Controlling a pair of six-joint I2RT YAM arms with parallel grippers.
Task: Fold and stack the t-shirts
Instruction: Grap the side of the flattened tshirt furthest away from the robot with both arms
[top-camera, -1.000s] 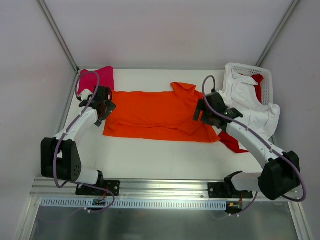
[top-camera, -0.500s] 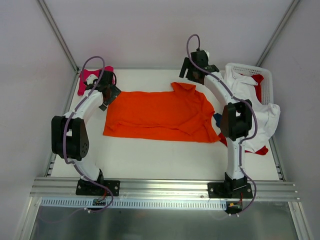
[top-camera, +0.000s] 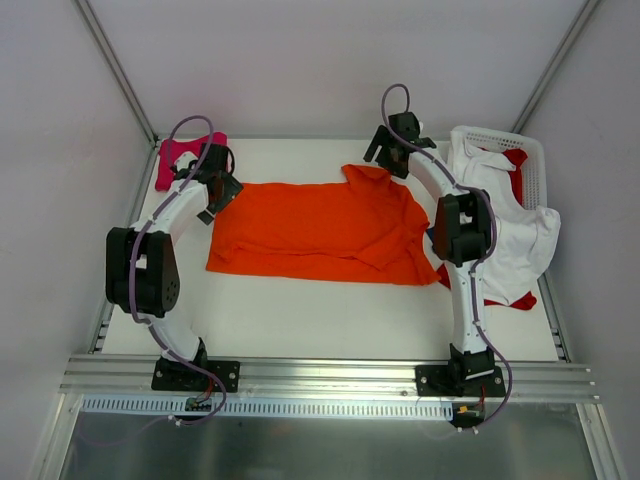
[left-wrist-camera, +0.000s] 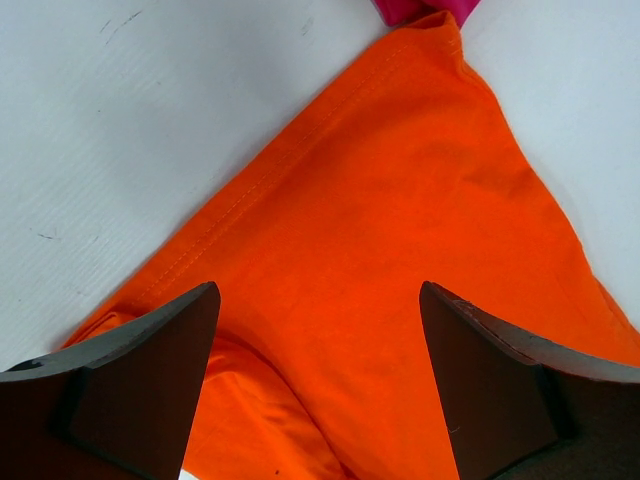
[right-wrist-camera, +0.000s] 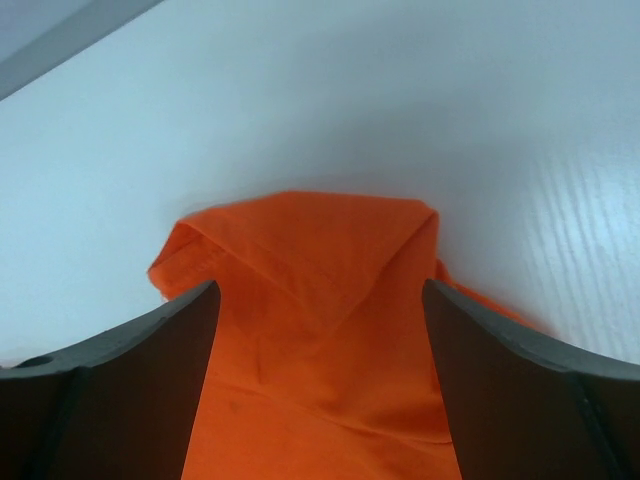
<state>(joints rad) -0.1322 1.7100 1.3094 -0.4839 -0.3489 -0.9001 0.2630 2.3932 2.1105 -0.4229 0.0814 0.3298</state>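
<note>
Your orange t-shirt (top-camera: 320, 230) lay spread flat at the centre of the white counter (top-camera: 300, 315). Your left end effector (left-wrist-camera: 318, 300) hung, jaws wide apart, above its 10 o'clock corner; your right end effector (right-wrist-camera: 320, 300), equally wide, hung above the folded tip at 1 o'clock

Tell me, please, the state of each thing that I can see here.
orange t-shirt: spread flat on the table, not stacked.
magenta-pink t-shirt: folded at the far left corner.
basket: upright, holding shirts.
white t-shirt: crumpled, spilling out of the basket.
red t-shirt: crumpled, mostly hidden under the white t-shirt.
left gripper: open, above a corner of the orange t-shirt.
right gripper: open, above the far edge of the orange t-shirt.
</note>
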